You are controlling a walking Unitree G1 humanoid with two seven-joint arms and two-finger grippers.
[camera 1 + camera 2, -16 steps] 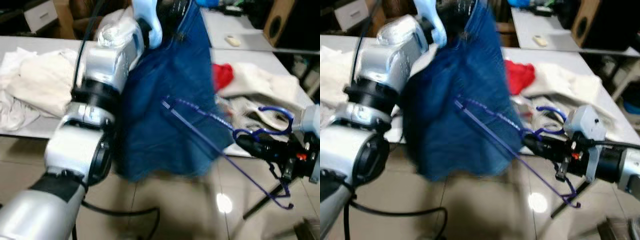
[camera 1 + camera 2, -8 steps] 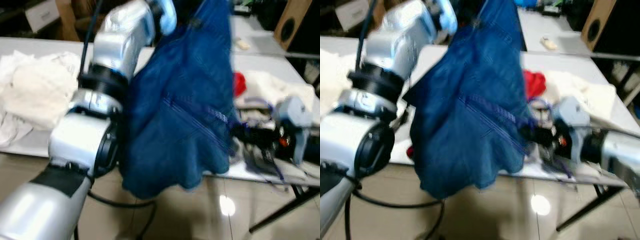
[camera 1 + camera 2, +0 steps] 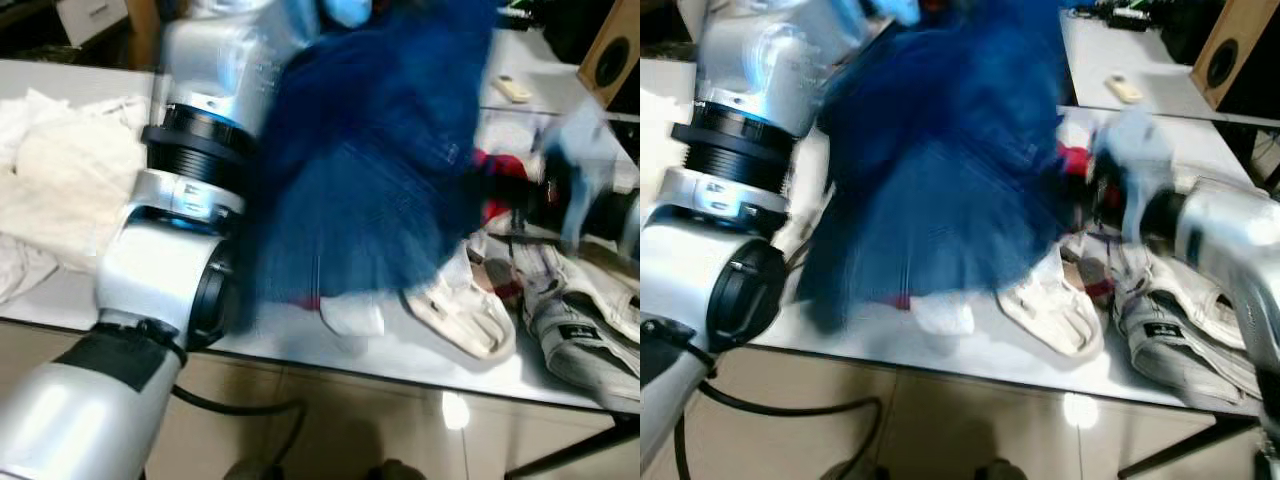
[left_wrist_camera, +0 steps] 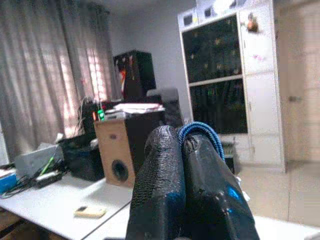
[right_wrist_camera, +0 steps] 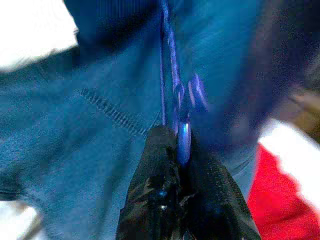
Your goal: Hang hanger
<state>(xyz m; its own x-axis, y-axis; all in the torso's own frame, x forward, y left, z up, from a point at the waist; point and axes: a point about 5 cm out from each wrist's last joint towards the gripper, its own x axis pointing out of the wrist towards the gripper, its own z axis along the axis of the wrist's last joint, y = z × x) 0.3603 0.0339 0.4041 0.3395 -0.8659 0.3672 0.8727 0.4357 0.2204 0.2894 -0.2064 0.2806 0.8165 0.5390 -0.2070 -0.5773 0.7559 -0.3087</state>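
Note:
A blue denim garment (image 3: 370,170) hangs over the white table (image 3: 400,365), held up from above by my left arm (image 3: 190,200). My left gripper (image 4: 181,136) is shut, with a rim of blue cloth pinched between its fingers. My right arm (image 3: 1200,230) comes in from the right, blurred, against the garment's side. In the right wrist view my right gripper (image 5: 178,139) is shut on the thin purple hanger (image 5: 169,75), whose wire runs up against the blue cloth (image 5: 100,125). The rest of the hanger is hidden in the fabric.
A pile of white clothes (image 3: 70,170) lies on the table's left. Red cloth (image 3: 500,170), white cloth (image 3: 460,310) and grey garments (image 3: 575,335) lie at the right. Behind stand a second table with a small remote (image 3: 515,90) and a wooden speaker (image 3: 612,60).
My right gripper has carried the hanger up and left, from below the table's edge into the blue garment. The camera has moved closer over the table; the picture is blurred.

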